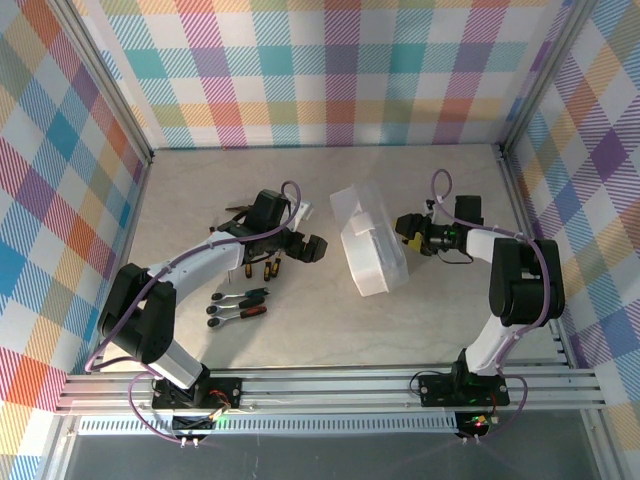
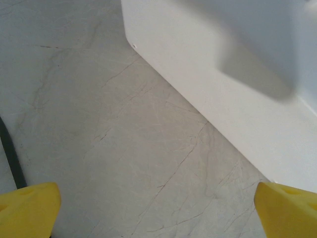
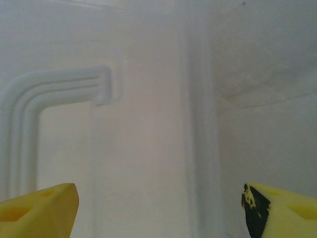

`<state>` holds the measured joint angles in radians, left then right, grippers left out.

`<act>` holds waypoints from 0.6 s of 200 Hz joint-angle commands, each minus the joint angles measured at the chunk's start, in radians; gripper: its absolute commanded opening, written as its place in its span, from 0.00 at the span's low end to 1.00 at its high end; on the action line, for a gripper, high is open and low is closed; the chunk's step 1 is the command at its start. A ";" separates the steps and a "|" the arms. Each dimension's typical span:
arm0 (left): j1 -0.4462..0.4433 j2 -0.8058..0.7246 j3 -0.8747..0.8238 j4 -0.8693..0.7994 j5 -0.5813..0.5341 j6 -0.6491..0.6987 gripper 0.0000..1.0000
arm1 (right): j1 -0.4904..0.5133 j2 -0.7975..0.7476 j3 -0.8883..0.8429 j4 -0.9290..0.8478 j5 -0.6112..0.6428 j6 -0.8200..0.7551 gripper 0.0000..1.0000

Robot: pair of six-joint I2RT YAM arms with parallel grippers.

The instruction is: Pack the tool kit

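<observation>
case (image 1: 372, 250): mid-bench (image 1: 320, 340), between your 2 arms | left gripper (image 1: 305, 247): fingers (image 2: 27, 208) spread, empty, just beside the case's left wall | right gripper (image 1: 408, 232): fingers (image 3: 39, 206) spread, empty, facing its right wall, likely so you can brace it | 3 ratchets (image 1: 237, 305): unpacked, near left arm

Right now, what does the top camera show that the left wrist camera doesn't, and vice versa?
Top camera: three ratchets, small yellow-handled tools near them, and the right gripper next to the clear case. Left wrist camera: fine veins in the table close up and the case's rounded corner. Both: the case, the table and the open left gripper.
</observation>
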<state>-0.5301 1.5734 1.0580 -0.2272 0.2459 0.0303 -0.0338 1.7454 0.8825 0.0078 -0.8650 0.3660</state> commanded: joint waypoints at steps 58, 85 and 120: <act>-0.015 0.005 0.022 -0.016 0.014 0.002 1.00 | 0.003 -0.049 0.025 -0.126 0.047 -0.094 0.99; -0.015 0.006 0.035 -0.030 0.000 -0.004 1.00 | 0.002 -0.088 0.042 -0.181 0.075 -0.118 0.99; -0.015 -0.005 0.053 -0.043 -0.023 -0.026 1.00 | 0.002 -0.154 0.083 -0.290 0.201 -0.153 0.99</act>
<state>-0.5301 1.5753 1.0691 -0.2401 0.2390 0.0223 -0.0334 1.6566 0.9184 -0.1818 -0.7525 0.2695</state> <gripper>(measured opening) 0.996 0.988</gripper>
